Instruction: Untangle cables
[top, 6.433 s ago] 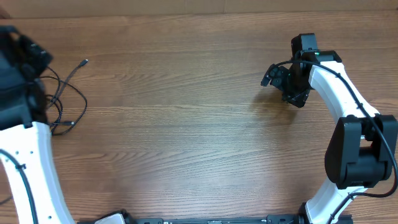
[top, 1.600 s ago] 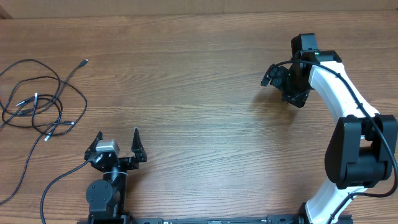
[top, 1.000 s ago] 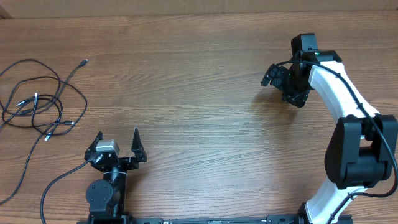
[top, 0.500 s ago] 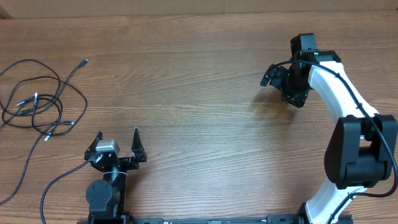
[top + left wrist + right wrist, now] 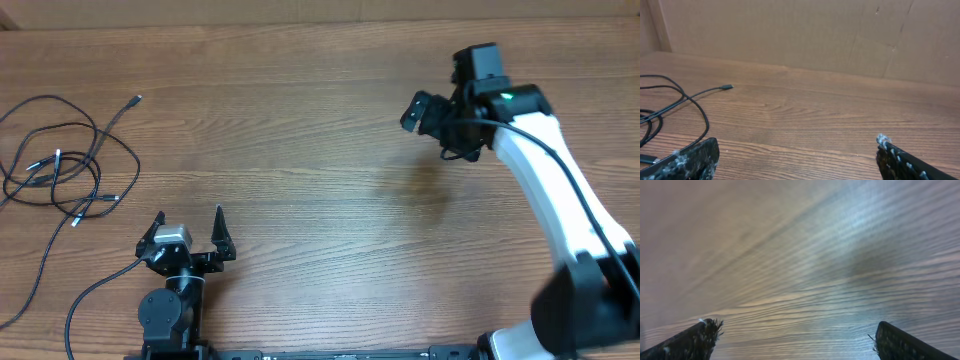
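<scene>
The cables (image 5: 57, 160) lie at the far left of the counter (image 5: 320, 200) in a loose heap of overlapping loops. Several strands cross one another in the middle of the heap, and a few silver-tipped ends sit inside it. One strand runs out from the heap toward the back and ends in a small plug (image 5: 136, 100) lying alone on the wood. Another long strand trails from the heap toward the near left corner of the counter. No cord has been drawn clear of the others or laid out by itself, so the untangling looks as good as unstarted. All the separating is left to do.

The left gripper (image 5: 189, 225) is held well above the counter at the near edge, to the right of the trailing strand and apart from the heap. It is released and has nothing between its fingers. Its wrist view shows only the outer loops and the lone plug ahead and to the left, untouched.

The right gripper (image 5: 795, 330) is over bare wood on the right side of the counter, well apart from the cables. It too is released and empty. Its own view is blurred and shows only wood grain.

For the work to begin, one of them will likely have to reach the heap and take a free end or an outer loop.
</scene>
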